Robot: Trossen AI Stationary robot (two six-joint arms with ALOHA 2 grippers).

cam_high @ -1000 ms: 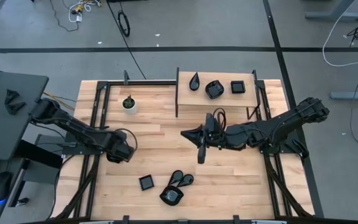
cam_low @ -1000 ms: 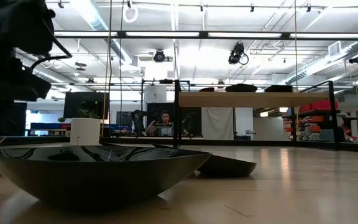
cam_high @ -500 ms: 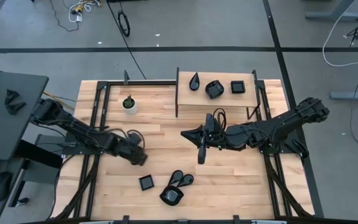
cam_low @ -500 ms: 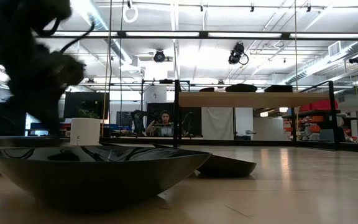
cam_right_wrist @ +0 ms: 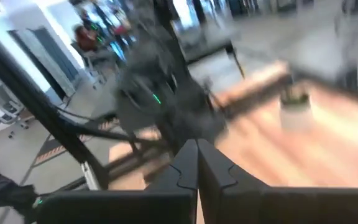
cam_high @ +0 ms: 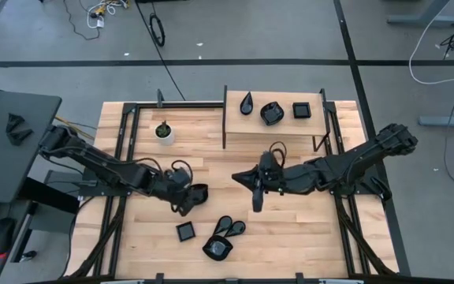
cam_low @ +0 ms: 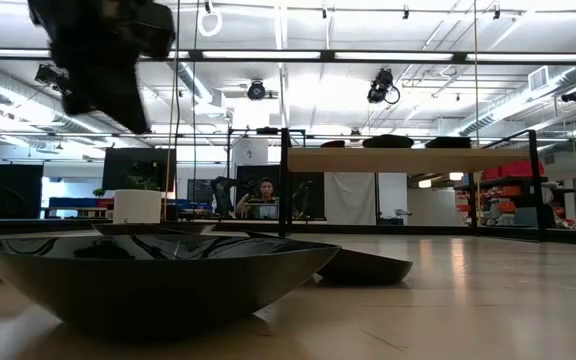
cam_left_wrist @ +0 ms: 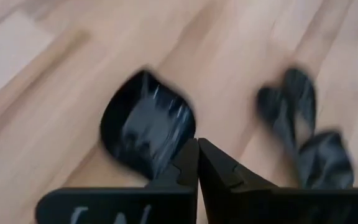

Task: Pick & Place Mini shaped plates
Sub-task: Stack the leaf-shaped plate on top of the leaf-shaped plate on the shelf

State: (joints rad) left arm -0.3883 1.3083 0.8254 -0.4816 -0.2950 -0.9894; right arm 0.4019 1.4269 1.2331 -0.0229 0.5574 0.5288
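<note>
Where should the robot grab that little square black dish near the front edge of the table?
Probably by one raised rim of the square dish, coming straight down from above. It lies flat on the table with clear wood all round, apart from the teardrop dishes beside it.

My wooden table (cam_high: 211, 170) carries a raised shelf (cam_high: 274, 126) at its far side, with three black mini plates on it: teardrop (cam_high: 247, 102), rounded (cam_high: 271, 113), square (cam_high: 301, 110). A white plant pot (cam_high: 163, 132) stands far left. Near me lie a square plate (cam_high: 185, 232), two teardrops (cam_high: 229, 227) and a rounded one (cam_high: 217, 248).
</note>
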